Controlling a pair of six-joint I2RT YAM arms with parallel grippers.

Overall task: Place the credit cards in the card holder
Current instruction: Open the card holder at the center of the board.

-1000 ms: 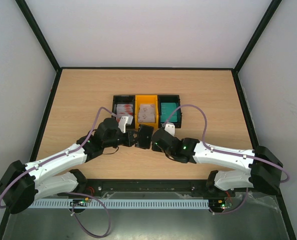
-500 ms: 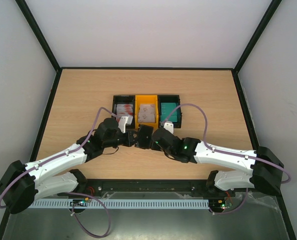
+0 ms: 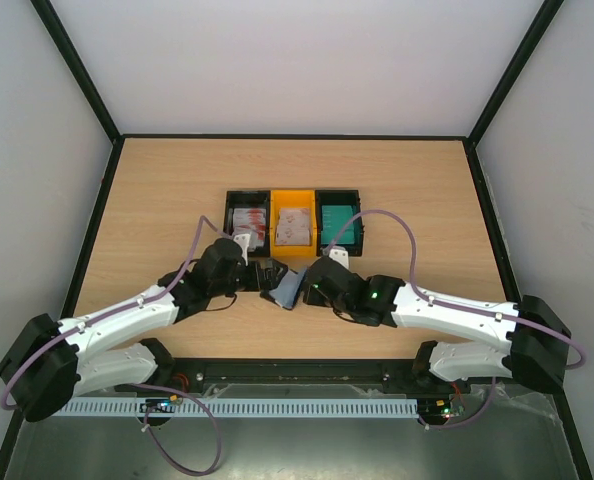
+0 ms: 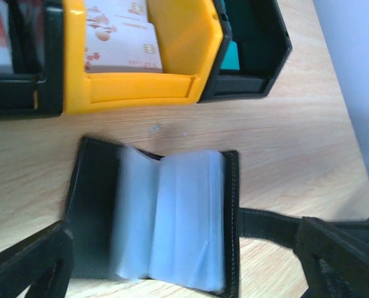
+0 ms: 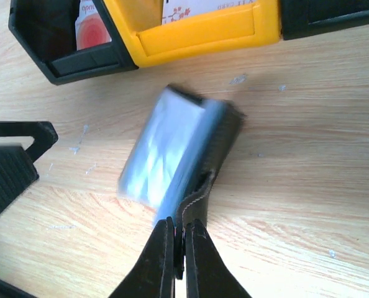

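Top view: the card holder (image 3: 285, 287) is lying open just in front of the yellow tray (image 3: 294, 195), with black trays (image 3: 427, 200) flanking the tray. Left wrist: the left gripper (image 4: 181, 231) is gaping wide, a finger beyond each holder edge. Right wrist: the right gripper (image 5: 179, 226) is pinching its edge.

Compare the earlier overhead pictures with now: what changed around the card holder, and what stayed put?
The left gripper opened its fingers and let go of the card holder, drawing back slightly leftward. The holder dropped open, its pale inside showing. The right gripper has pinched shut on its edge. The trays stayed put.
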